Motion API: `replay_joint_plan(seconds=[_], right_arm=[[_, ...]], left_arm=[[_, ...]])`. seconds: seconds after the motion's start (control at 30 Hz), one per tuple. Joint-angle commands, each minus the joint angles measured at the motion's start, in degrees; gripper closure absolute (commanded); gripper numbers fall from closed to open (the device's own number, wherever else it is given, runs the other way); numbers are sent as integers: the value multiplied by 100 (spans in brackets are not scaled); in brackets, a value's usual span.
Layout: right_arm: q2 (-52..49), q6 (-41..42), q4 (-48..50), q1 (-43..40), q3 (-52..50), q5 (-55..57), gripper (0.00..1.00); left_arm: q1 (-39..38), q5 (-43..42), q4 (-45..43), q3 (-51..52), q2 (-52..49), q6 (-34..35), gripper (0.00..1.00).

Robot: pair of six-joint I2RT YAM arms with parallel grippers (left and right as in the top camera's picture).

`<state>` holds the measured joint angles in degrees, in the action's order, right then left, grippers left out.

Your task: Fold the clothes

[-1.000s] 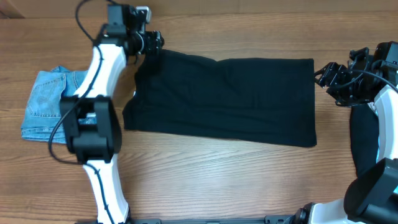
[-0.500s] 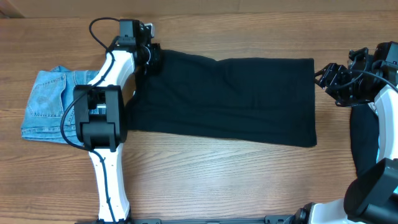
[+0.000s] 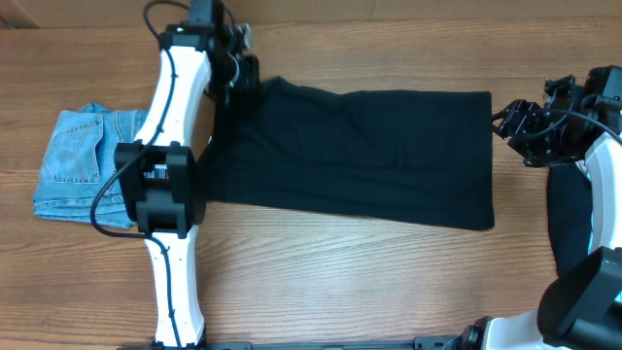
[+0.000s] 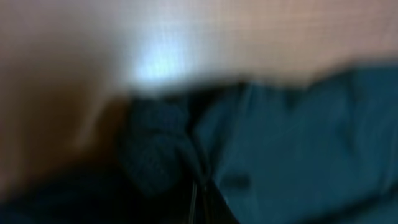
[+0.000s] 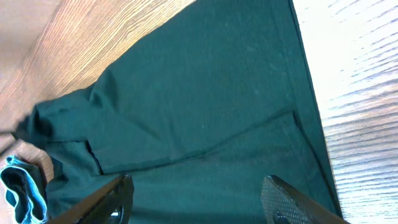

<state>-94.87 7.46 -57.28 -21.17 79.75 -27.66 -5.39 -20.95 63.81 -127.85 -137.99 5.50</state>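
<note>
The large black garment [image 3: 360, 156] lies spread flat across the middle of the table. My left gripper [image 3: 240, 70] is at its far left corner, shut on a pinch of the black fabric [image 4: 155, 149], which bunches up blurred just ahead of the closed jaws [image 4: 199, 202]. By the garment's right edge my right gripper [image 3: 507, 121] hovers open. In the right wrist view its fingers [image 5: 118, 193] stand wide apart above the black garment [image 5: 205, 106], holding nothing.
A blue denim piece [image 3: 83, 160] lies folded at the left, beside the left arm [image 3: 160, 185]. Another black piece [image 3: 569, 224] lies under the right arm at the right edge. Bare wood [image 3: 369, 282] runs along the front.
My left gripper has shut on the garment's far left corner and shifted slightly toward the table's front. The left arm has swung. The right gripper has stayed in place.
</note>
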Motion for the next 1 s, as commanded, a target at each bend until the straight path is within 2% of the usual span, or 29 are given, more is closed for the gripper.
replay_joint_plan(seconds=[0.0,0.17,0.23,0.37,0.4,0.47,0.5,0.63,0.83,0.9,0.93,0.97], right_arm=[[66,-48,-7,22,35,-26,30],[66,-48,-2,22,35,-26,30],[66,-50,-2,22,35,-24,30],[66,-46,4,22,35,120,30],[66,-46,4,22,35,122,30],[66,-46,4,22,35,122,30],[66,-46,4,22,35,122,30],[66,-48,2,22,35,122,30],[66,-48,0,22,35,125,30],[66,-46,2,22,35,125,30],[66,-46,2,22,35,125,30],[66,-46,0,22,35,125,30]], left_arm=[[-267,184,973,-72,55,-186,96],[-516,1062,2310,15,50,-184,95],[-542,1196,2500,15,52,-164,77],[-479,1259,2337,-348,57,-188,65],[-450,1259,2151,-496,57,-192,54],[-382,1259,1364,-673,55,-378,40],[-363,1257,1047,-667,52,-407,36],[-356,1233,-109,-455,-98,-404,34],[-380,693,81,-448,-800,-409,40],[-380,584,127,-448,-870,-424,47],[-382,586,142,-448,-890,-424,54],[-382,586,151,-448,-890,-424,73]])
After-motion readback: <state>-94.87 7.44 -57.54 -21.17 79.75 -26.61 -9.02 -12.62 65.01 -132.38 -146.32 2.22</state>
